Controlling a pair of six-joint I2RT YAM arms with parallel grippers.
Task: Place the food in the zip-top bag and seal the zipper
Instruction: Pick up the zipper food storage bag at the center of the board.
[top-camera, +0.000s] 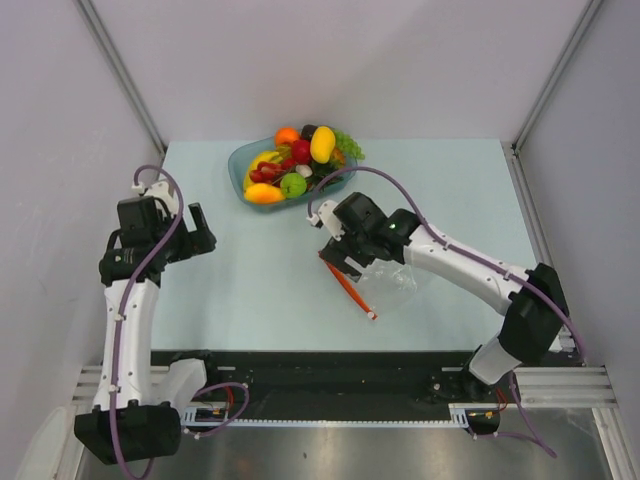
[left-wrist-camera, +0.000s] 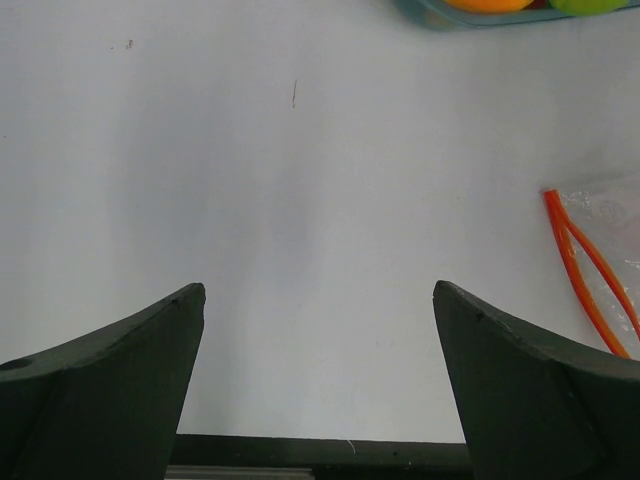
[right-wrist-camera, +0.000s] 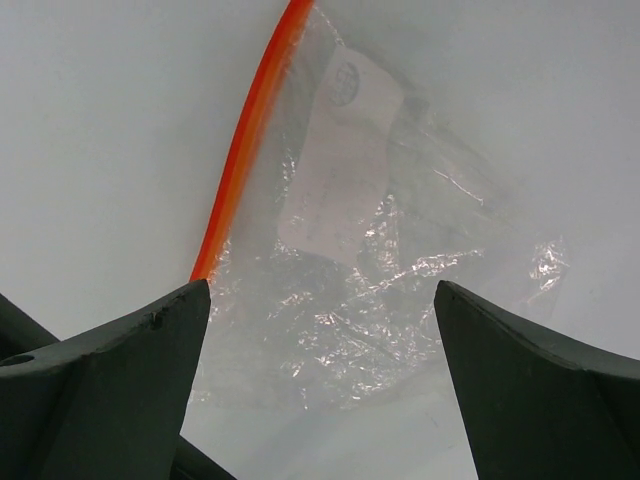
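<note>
Hovering over the crinkly clear zip-top bag (right-wrist-camera: 380, 260), right arm (top-camera: 450, 258) reaches in from the bag's right, wrist tipped down, jaws wide apart, empty. Bag flat on pale surface (top-camera: 250, 290), thin red-orange zipper (right-wrist-camera: 250, 130) along its left edge. Left arm (top-camera: 130, 300) upright, well left of bag, jaws apart. Glossy toy food (top-camera: 295, 160) heaped in teal tray (top-camera: 240, 172) behind bag.

No text can be read. A white label (right-wrist-camera: 335, 175) on the clear bag (right-wrist-camera: 430, 290), just ahead of the right pincer (right-wrist-camera: 320, 288), bears a round mark, too blurred.
</note>
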